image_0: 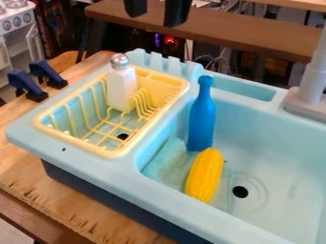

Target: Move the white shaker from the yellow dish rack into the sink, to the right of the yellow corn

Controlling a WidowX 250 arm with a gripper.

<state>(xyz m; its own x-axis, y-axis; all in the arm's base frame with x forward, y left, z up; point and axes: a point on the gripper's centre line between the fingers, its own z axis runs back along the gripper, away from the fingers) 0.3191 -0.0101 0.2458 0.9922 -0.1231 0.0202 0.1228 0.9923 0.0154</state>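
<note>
Gripper: my gripper (156, 8) hangs at the top edge of the camera view, its two black fingers (176, 13) set wide apart, with nothing visible between their tips.
Arm pose: I have the fingertips pointing down, side by side across the view; how high they are above the sink unit I cannot tell.
Nearest thing, as seen: the white shaker (121, 89) with its silver cap (119, 60), below the gripper and somewhat to the view's left.
Governing relation: from my gripper, the shaker lies down-left in the view; its long axis runs close to upright, cap uppermost, roughly in line with my downward fingers.
Shaker's seat: it stands inside the yellow dish rack (113, 153), toward the rack's far end, beside the upright prongs.
Second upright thing: the blue bottle (201, 121), down-right of the gripper in the view, is near upright in the basin beside the dividing wall, neck uppermost.
Lying thing: the yellow corn (204, 175) rests on the cloth (167, 163), just below the bottle in the view; its long axis slants from upper right to lower left. Contact between corn and bottle I cannot confirm.
Surround: rack and basin belong to the light blue toy sink (89, 167), which sits on the wooden tabletop (47, 193); the grey faucet (313, 81) rises at the view's right edge.
</note>
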